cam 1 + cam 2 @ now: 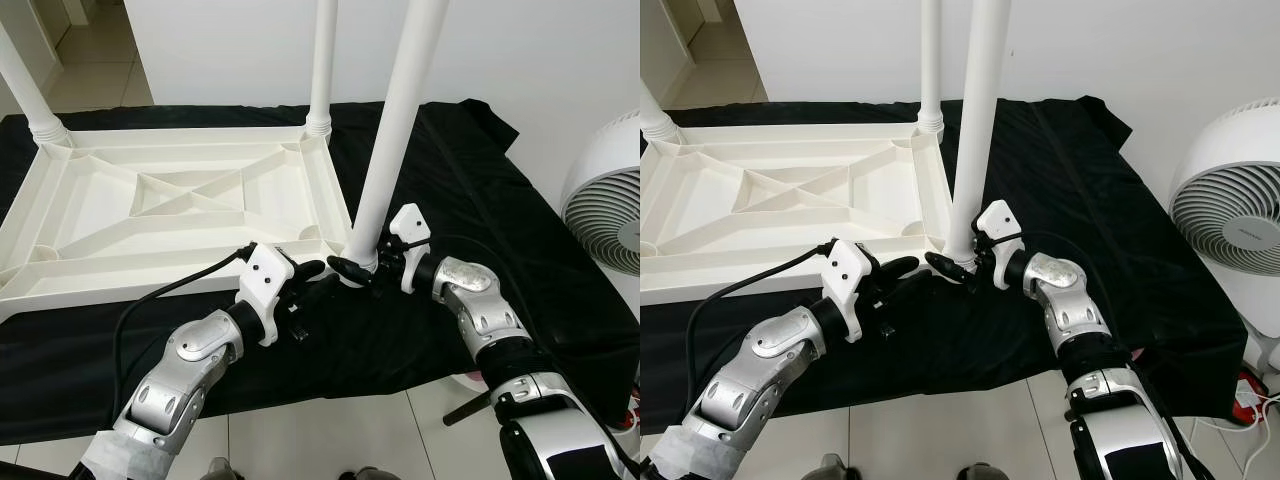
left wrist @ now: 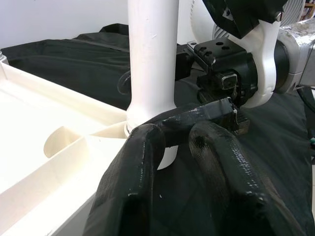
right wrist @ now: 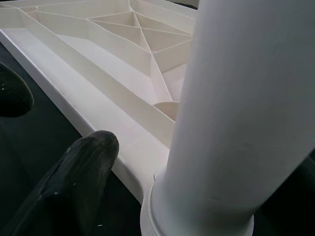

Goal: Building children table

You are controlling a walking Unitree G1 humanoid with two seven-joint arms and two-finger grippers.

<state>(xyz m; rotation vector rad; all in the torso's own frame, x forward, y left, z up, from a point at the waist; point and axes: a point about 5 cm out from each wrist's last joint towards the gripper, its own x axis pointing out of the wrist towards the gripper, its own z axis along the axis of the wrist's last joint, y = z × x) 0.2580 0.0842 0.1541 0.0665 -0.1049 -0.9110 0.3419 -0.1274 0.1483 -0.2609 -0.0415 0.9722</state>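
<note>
Clamped round the foot of the near-right leg (image 1: 395,130) with the right hand (image 1: 356,268), one black finger (image 3: 83,167) on the side facing the robot, the other apparently behind the tube, just above the collar where tube meets corner socket. Close beside it, low over the black cloth, the left hand (image 1: 312,272), tip almost at the same collar. Cannot tell whether its fingers are spread or pressed together, since the wrist view is crowded by the other hand. Probably steadying or merely standing by, not gripping the tube.

Step in hand, by the look of it: seating or tightening this leg in its corner. Already in the socket, standing but leaning a little to the robot's right as seen from the head, so perhaps not yet fully home.

Next move: keep the grip low, bring the tube square to the tabletop, then press or twist down until the collar sits flush. Likely to need the tabletop held still, so that the push does not slide it on the cloth.

Long axis of the leg near vertical, free end up and out of frame, fixed end down in the corner.

Further out: white children's tabletop (image 1: 180,245) lying upside down, ribbed underside up, long side running left to right across the black-draped table (image 1: 480,180). Two more legs upright at the far right corner (image 1: 322,60) and far left corner (image 1: 25,90). Near-left socket (image 1: 42,253) still without a leg. White fan (image 1: 610,200) off to the right, well apart.
</note>
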